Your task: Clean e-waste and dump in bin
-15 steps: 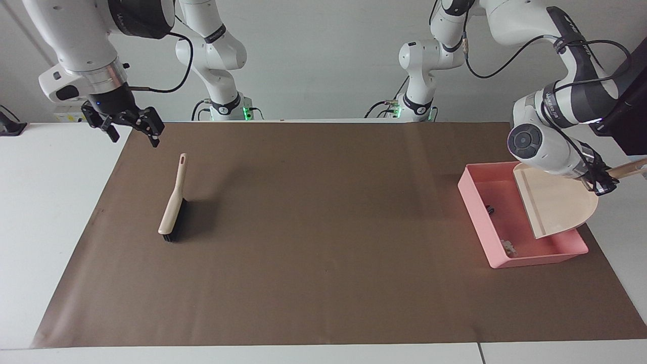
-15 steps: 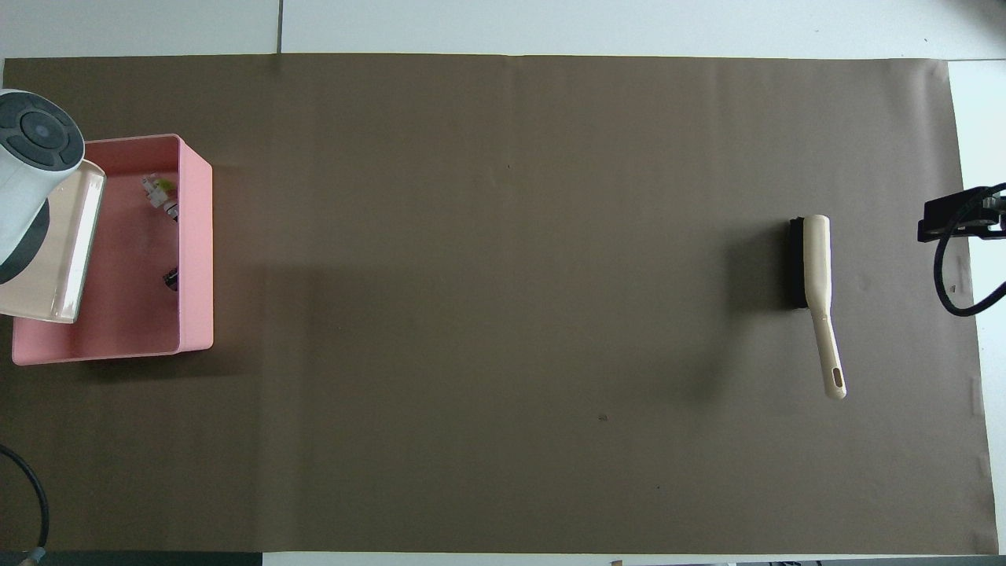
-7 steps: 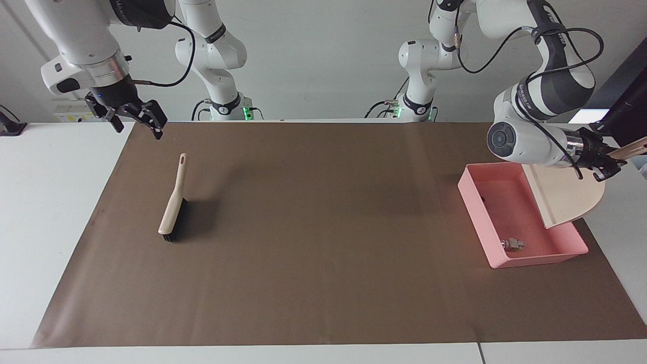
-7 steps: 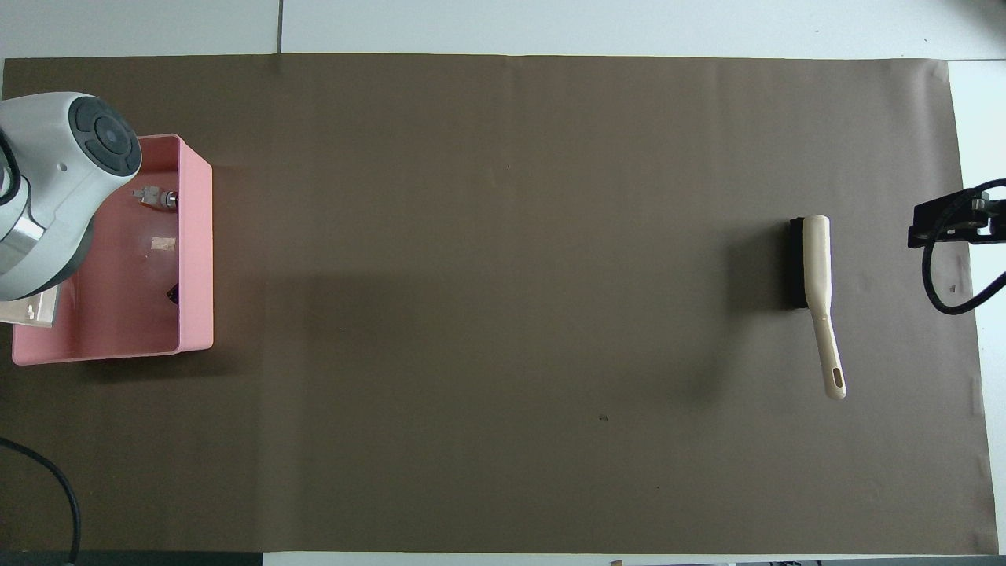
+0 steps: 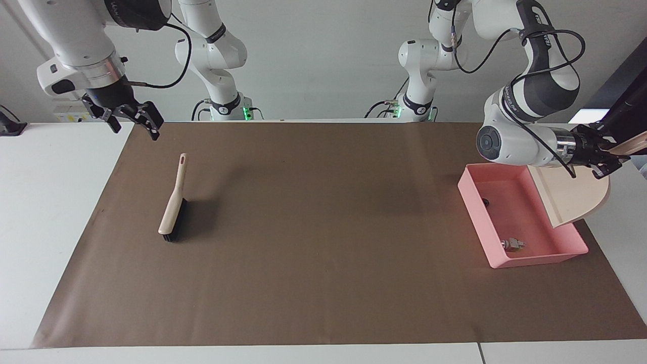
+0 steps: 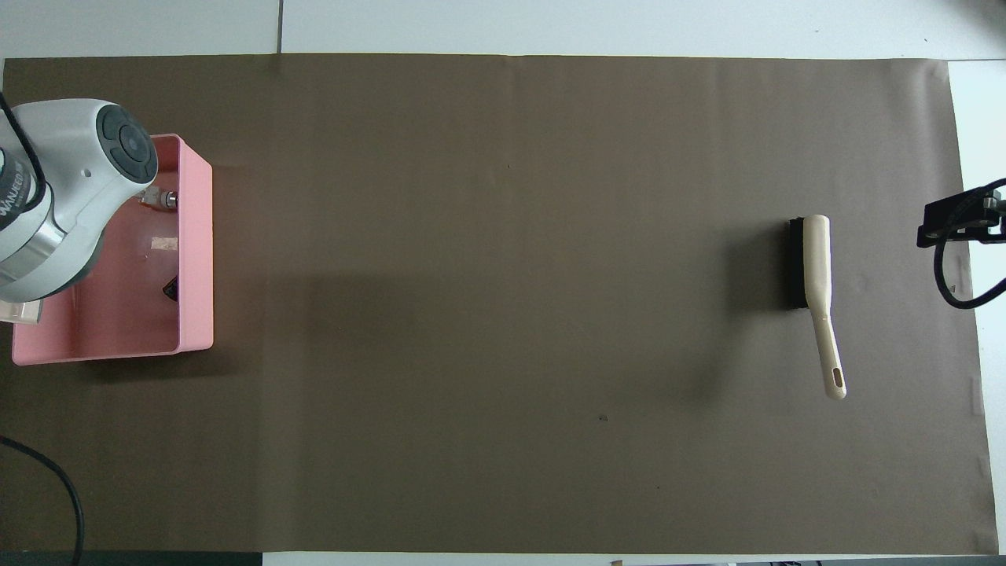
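Observation:
The pink bin (image 5: pixel 477 227) (image 6: pixel 195 259) stands at the left arm's end of the table. Two pieces of e-waste lie in it: a white-grey bit (image 5: pixel 511 244) (image 6: pixel 161 199) in the corner farthest from the robots, and a black bit (image 5: pixel 485 202) (image 6: pixel 170 290) against the same wall, nearer to the robots. My left gripper (image 5: pixel 604 154) is shut on the handle of the beige dustpan (image 5: pixel 576 194), which hangs tilted over the bin's outer edge. My right gripper (image 5: pixel 134 124) hangs open and empty over the mat's edge, near the brush's handle.
A beige brush with black bristles (image 5: pixel 174 202) (image 6: pixel 813 267) lies on the brown mat (image 5: pixel 323 253) toward the right arm's end. In the overhead view the left arm's wrist (image 6: pixel 71 181) covers part of the bin.
The left arm has lifted and swung the dustpan up and outward, off the bin's middle. The white-grey bit now lies in plain view in the bin. The right gripper has risen a little.

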You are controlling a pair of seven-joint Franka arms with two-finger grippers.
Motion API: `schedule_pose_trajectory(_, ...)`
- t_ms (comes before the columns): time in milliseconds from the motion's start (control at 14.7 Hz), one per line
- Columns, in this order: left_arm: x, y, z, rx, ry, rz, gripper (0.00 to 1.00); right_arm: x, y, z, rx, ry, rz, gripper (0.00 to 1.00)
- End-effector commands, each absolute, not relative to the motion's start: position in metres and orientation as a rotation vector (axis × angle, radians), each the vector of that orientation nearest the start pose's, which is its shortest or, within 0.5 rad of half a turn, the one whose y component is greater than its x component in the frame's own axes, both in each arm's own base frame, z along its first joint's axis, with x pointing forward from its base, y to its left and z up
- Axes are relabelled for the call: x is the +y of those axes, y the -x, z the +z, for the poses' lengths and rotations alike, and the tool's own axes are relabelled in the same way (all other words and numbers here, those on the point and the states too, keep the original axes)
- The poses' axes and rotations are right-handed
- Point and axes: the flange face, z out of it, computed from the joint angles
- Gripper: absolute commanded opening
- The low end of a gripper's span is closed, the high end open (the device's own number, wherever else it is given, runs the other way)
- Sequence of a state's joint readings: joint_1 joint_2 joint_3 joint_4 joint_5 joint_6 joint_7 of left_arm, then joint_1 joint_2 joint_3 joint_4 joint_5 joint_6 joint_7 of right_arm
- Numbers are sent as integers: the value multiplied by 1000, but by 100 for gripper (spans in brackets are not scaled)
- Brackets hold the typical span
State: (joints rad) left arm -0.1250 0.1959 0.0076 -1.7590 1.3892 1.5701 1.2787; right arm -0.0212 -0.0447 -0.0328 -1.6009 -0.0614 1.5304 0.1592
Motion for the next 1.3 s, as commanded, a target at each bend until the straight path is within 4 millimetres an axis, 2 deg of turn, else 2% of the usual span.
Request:
schedule_pose_trajectory(0, 31, -603, 540, 1478, 1225, 1175, 0, -29, -536, 638, 327, 3149, 44, 100)
schedule_pose_trajectory(136, 27, -597, 552, 1555, 1323, 1095, 0, -29, -534, 639, 322, 3148, 59, 100)
schedule_pose_trajectory(205, 23, -595, 552, 1597, 1378, 1057, 0, -29, -533, 641, 322, 3146, 59, 100)
schedule_pose_trajectory(409, 5, -588, 541, 1735, 1519, 942, 0, -24, -536, 642, 301, 3143, 42, 100)
schedule_pose_trajectory(545, -8, -584, 533, 1898, 1649, 808, 0, -24, -535, 642, 287, 3145, 50, 100)
schedule_pose_trajectory(682, -22, -578, 525, 1988, 1762, 707, 0, -24, -534, 644, 287, 3146, 40, 100)
schedule_pose_trajectory(886, -87, -567, 497, 2125, 1737, 650, 0, -23, -534, 643, 282, 3147, 45, 100)
schedule_pose_trajectory(1091, -140, -552, 465, 2125, 1798, 586, 0, -22, -533, 642, 282, 3147, 52, 100)
schedule_pose_trajectory(1227, -173, -538, 434, 2138, 1772, 536, 0, -22, -533, 642, 280, 3148, 45, 100)
